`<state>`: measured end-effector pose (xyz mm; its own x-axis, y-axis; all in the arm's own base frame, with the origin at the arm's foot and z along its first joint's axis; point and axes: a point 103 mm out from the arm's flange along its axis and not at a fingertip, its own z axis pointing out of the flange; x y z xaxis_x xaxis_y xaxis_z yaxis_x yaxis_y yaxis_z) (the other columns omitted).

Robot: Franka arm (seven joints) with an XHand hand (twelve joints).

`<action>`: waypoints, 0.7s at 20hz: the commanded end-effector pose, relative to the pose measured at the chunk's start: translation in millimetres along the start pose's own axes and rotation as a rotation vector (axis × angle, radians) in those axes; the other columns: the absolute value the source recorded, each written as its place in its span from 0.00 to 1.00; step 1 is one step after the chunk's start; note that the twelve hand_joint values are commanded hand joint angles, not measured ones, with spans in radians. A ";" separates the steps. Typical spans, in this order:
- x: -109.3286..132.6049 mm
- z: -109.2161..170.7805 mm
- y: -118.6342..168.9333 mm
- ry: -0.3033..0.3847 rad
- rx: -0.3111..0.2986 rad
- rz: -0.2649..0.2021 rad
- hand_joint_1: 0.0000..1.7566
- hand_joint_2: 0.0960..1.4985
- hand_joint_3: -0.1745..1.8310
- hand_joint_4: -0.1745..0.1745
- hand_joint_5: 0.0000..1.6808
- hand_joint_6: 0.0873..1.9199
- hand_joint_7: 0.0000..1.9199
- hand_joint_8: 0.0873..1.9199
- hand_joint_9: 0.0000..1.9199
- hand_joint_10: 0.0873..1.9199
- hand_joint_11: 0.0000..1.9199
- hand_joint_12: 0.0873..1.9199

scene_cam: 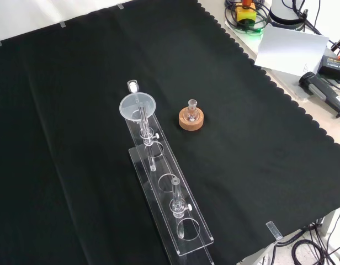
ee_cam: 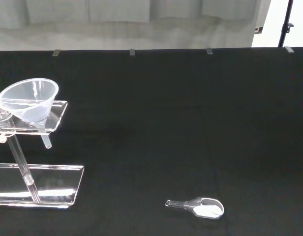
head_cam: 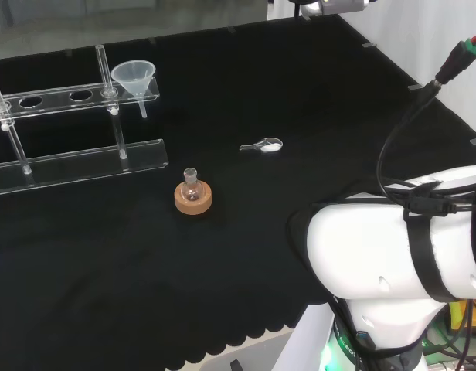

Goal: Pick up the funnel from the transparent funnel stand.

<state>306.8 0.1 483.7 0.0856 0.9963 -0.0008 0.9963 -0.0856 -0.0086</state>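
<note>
A clear plastic funnel (head_cam: 135, 79) sits in the end hole of the transparent funnel stand (head_cam: 76, 158), its spout hanging below the upper shelf. In the front view the funnel (scene_cam: 137, 106) rests at the far end of the stand (scene_cam: 175, 212). The wrist view has the funnel (ee_cam: 29, 100) on the shelf end of the stand (ee_cam: 53, 122), some way off across the cloth. The arm's white links (head_cam: 400, 270) fill the head view's lower right.
A small round flask on a cork ring (head_cam: 192, 194) stands in front of the stand in the head view, and beside it in the front view (scene_cam: 191, 117). A clear scoop with white powder (head_cam: 263, 144) lies on the cloth (ee_cam: 200, 207). Cables and gear lie off the bench's edge (scene_cam: 302, 61).
</note>
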 end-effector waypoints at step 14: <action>41.5 11.9 22.8 -0.036 0.058 -0.014 0.17 0.41 0.09 0.58 0.00 0.00 0.00 0.00 0.00 0.00 0.00 0.12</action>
<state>318.1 25.9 484.7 0.1026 0.9944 -0.0263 0.9947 -0.1024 0.0066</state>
